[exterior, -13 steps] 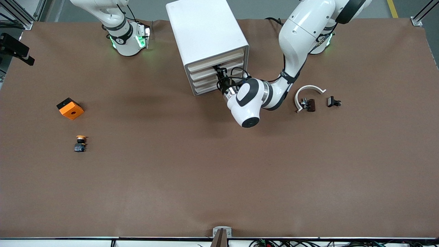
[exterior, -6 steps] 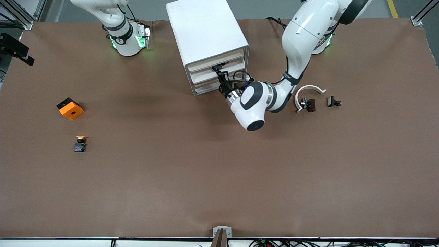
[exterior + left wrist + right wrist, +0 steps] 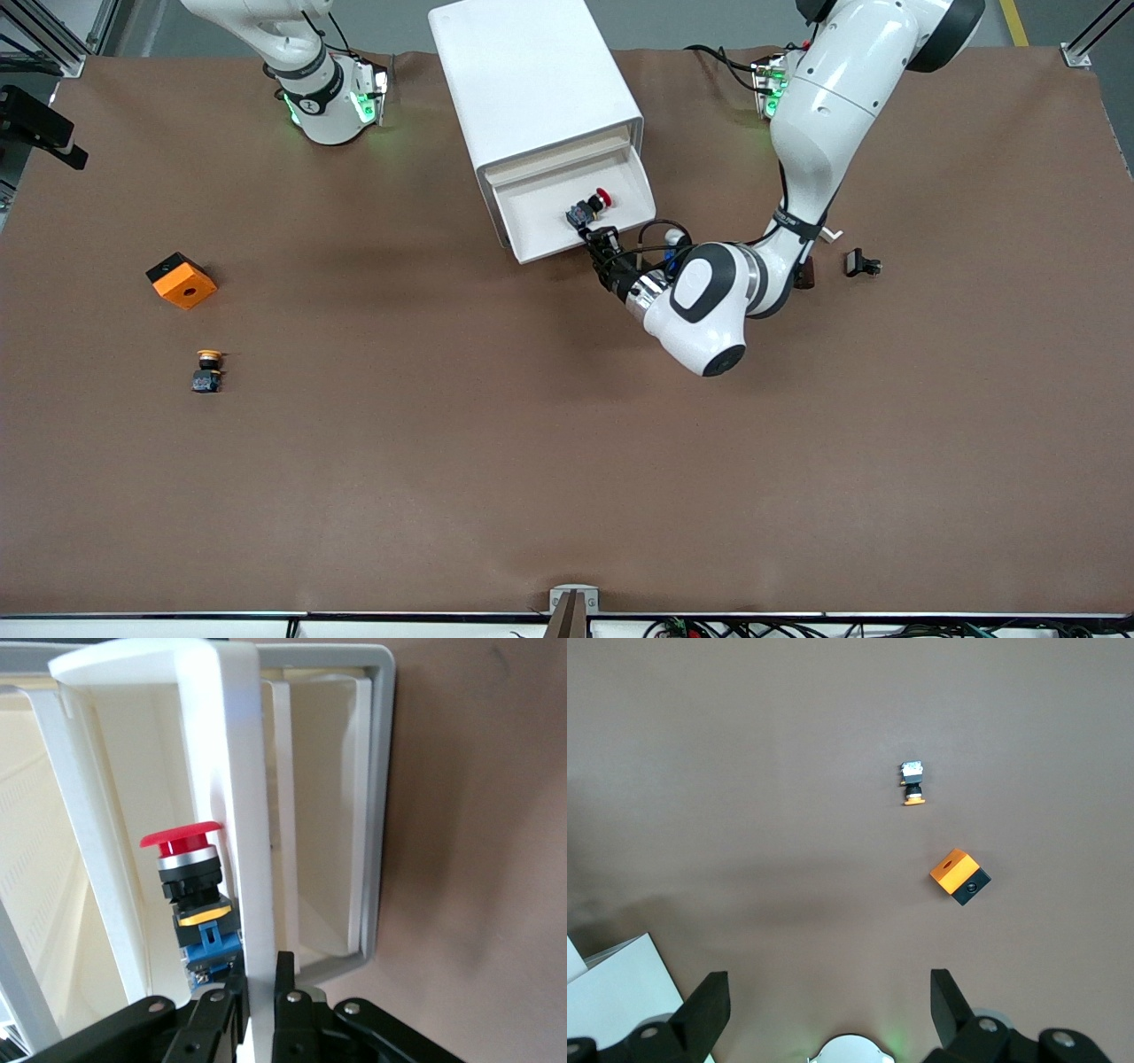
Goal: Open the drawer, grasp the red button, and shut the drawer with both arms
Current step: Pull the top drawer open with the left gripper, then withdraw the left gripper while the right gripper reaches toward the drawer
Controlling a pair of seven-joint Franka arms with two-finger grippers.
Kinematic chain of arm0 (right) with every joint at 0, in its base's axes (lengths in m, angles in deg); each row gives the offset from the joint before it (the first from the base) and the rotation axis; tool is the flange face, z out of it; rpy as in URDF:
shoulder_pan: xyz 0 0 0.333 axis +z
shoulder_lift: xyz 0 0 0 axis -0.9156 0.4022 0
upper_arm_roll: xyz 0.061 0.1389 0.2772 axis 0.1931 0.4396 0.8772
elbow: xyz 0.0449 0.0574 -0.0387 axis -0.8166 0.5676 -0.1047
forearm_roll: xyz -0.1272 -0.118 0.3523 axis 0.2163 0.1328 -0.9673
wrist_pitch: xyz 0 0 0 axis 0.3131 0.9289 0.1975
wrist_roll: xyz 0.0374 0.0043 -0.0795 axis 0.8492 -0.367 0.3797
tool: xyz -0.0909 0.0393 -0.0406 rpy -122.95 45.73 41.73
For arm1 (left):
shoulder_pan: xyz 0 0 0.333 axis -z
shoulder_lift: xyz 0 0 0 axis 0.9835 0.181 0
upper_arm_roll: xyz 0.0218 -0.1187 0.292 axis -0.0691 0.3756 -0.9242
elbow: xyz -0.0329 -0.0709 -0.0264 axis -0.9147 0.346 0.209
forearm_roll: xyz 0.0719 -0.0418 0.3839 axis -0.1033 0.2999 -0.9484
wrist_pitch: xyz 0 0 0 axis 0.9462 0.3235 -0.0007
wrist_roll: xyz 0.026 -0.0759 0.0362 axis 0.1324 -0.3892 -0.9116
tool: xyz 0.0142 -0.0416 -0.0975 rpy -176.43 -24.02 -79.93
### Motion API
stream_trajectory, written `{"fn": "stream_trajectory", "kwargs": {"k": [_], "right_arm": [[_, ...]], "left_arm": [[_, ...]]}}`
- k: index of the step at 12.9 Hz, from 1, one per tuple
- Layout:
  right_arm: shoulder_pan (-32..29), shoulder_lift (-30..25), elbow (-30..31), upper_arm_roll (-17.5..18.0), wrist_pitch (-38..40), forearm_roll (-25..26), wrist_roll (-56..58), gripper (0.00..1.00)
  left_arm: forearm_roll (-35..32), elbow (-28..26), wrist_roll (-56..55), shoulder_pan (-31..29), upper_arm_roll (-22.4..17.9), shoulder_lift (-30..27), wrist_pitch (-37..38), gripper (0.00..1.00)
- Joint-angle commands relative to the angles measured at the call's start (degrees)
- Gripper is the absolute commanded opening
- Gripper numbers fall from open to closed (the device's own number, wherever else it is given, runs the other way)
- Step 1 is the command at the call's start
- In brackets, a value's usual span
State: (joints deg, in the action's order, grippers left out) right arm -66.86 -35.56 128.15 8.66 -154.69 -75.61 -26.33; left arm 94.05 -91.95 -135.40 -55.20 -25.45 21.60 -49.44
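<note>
Red-capped button point(image 3: 590, 209) is exposed in the drawer point(image 3: 540, 208), whose front lip is pinched by left gripper point(image 3: 599, 239); a straight pull is best kept. Right gripper point(image 3: 828, 1014), fingers apart, is parked up away from the cabinet point(image 3: 532, 80).

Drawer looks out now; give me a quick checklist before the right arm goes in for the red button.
1. Drawer pulled out of the cabinet: ok.
2. Button visible in the drawer, red cap unobstructed: ok.
3. Left gripper shut on the drawer's front wall: ok.
4. Right gripper open: ok.
5. Right gripper near the drawer: not ok; it waits high over the table.
6. Yellow-capped button and orange cube lie apart from the drawer: ok.
</note>
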Motion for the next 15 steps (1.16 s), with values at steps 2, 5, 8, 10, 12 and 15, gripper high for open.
{"fn": "stream_trajectory", "kwargs": {"k": [2,5,8,10,12,15], "right_arm": [[-2.24,0.89,-0.73,0.33,0.16,0.32,0.43,1.0],[-1.63,3.62,-0.82,0.59,0.25,0.5,0.51,1.0],[-1.54,9.85,-1.6,0.77,0.6,-0.03,0.69,1.0],[-1.8,12.74,-1.61,0.77,0.6,0.15,0.78,1.0],[-1.54,13.9,-1.7,0.77,0.6,0.5,0.69,1.0],[-1.45,14.17,-1.7,0.77,0.42,0.15,-0.53,1.0]], "left_arm": [[0.83,2.44,1.22,-0.81,0.0,1.21,-2.98,0.08],[-6.34,3.74,1.84,-0.03,0.0,1.04,-2.98,1.0],[-12.26,7.44,1.32,0.16,0.09,0.25,-2.72,1.0],[-13.14,9.63,1.49,-1.77,-0.09,-0.1,-2.54,1.0],[-16.82,12.62,1.93,-3.62,-1.22,-0.19,-2.54,1.0],[-28.21,14.13,6.48,-3.28,-2.55,-2.2,-2.54,1.0]]}}
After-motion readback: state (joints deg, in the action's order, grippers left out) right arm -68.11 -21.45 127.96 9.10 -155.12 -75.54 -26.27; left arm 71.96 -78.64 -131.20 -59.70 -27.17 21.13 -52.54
